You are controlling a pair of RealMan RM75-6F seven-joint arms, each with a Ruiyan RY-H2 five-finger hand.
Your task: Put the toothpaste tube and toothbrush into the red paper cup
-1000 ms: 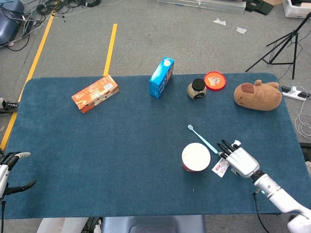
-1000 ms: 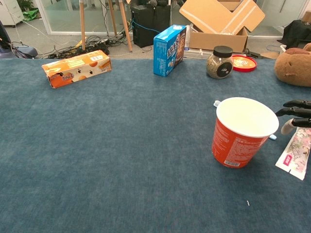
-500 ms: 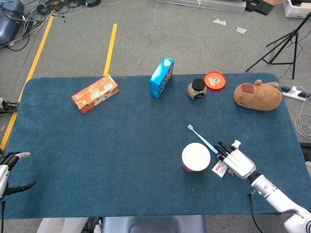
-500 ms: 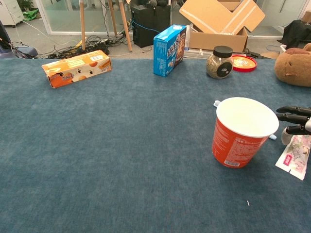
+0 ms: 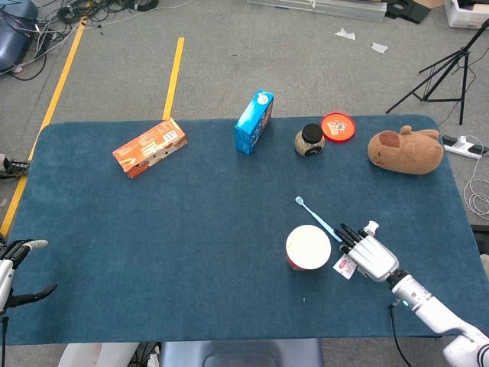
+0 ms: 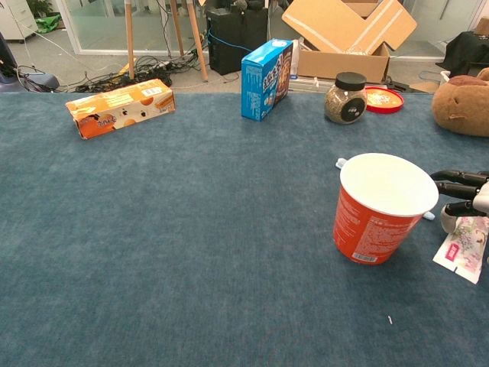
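Observation:
The red paper cup (image 5: 308,247) (image 6: 380,206) stands upright with a white inside, and nothing shows in it. A light-blue toothbrush (image 5: 318,218) lies on the cloth just behind it; its head (image 6: 340,162) peeks out past the cup's left rim. The toothpaste tube (image 5: 346,267) (image 6: 461,248) lies flat to the right of the cup. My right hand (image 5: 370,256) (image 6: 464,191) rests on the tube's far end, dark fingers stretched toward the cup, holding nothing. My left hand (image 5: 14,264) hovers with fingers apart at the table's near left edge.
Along the far side stand an orange box (image 5: 150,147), a blue carton (image 5: 254,121), a dark-lidded jar (image 5: 309,141), a red lid (image 5: 338,126) and a brown plush toy (image 5: 405,150). The blue tablecloth (image 5: 191,229) covers the table.
My right hand has slid a little left toward the cup and lower over the tube. The cup, toothbrush, tube and left hand have not moved.

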